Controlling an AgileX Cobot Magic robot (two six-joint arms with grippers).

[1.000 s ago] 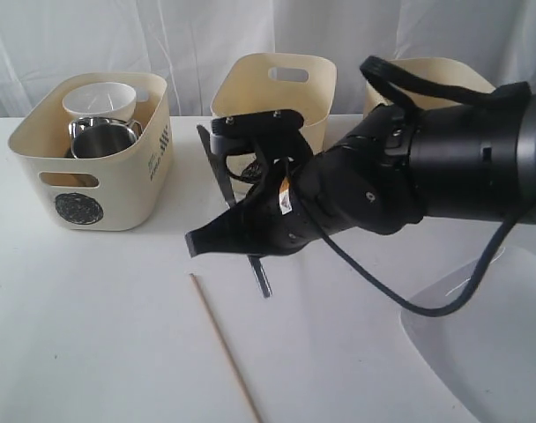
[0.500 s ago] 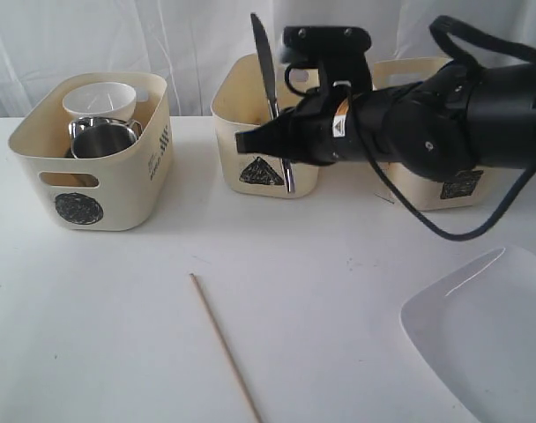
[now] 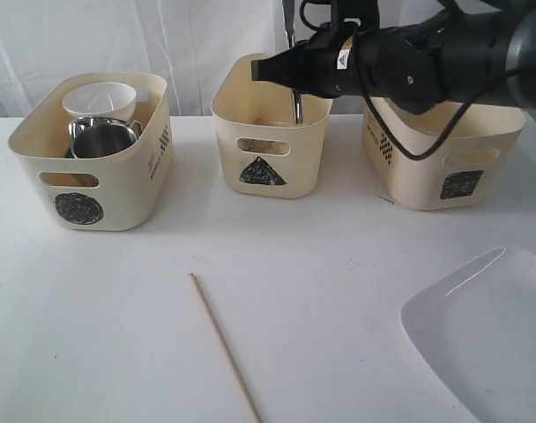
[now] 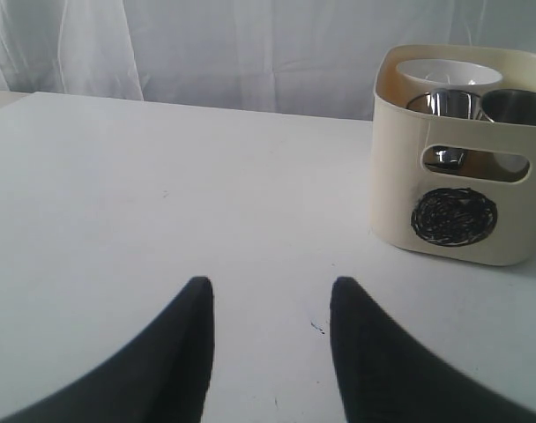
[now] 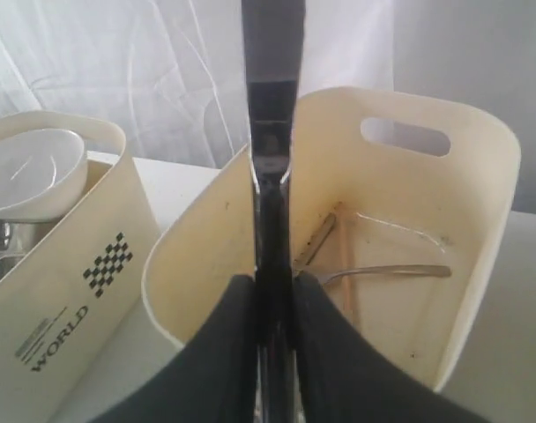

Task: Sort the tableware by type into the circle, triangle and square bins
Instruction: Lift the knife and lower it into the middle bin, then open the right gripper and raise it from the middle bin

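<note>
1. The step in hand is, by my reading, dropping a piece of cutlery into its bin. The right gripper (image 5: pixel 272 295) has its black jaws pinched almost together on a long steel knife (image 5: pixel 272 106) and holds it upright.
2. The knife's lower end is still short of and above the near rim of the cream plastic tub marked with a black triangle (image 3: pixel 268 167). Its upper end stands above the gripper.
3. A steel fork (image 5: pixel 383 272) already lies on that tub's floor. There seems to be a thin wooden stick beside it, though I cannot be sure.
4. The left gripper (image 4: pixel 270 286) hovers well above the white table (image 3: pixel 118 308) with its jaws partly apart and nothing between them. Near it is the cream tub marked with a black circle (image 3: pixel 100 189), which holds a white bowl (image 3: pixel 98 97) and steel mugs (image 3: pixel 105 139).
5. Not yet sorted are a wooden chopstick (image 3: pixel 222 345) lying on the table and a large white square plate (image 3: pixel 488 344). The cream tub marked with a black square (image 3: pixel 427 167) hides its contents.
6. The next move likely calls for bringing the knife over the tub, lowering it a little and then parting the jaws. Let go from this height, the upright knife could clatter or tip against the tub wall.
</note>
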